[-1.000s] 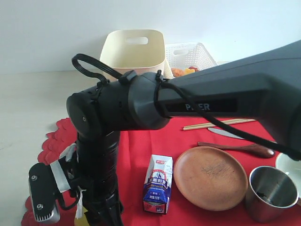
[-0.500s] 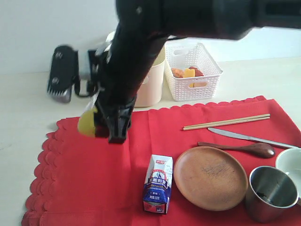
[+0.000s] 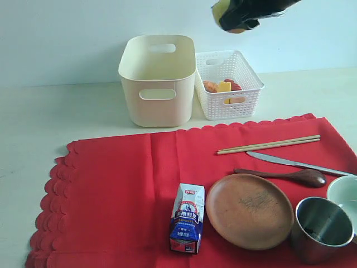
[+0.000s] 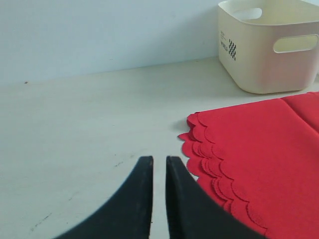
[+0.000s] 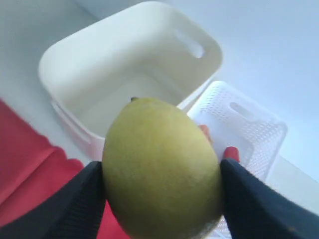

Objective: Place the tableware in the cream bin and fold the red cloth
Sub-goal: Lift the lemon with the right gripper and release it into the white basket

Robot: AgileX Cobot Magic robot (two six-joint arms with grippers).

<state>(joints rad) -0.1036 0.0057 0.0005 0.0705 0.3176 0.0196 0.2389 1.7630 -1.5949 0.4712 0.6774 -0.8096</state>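
One yellow-green lemon, gripped by my right fingers, rose off the big red scalloped cloth to one o'clock. My left fingers are closed, empty. The round brown wooden plate lies at five o'clock, not yet binned.

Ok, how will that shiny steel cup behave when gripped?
Likely light, since the shiny steel cup is open and hollow. Its smooth wall may slip. Standing upright on the soft red scalloped cloth, it could tip if nudged.
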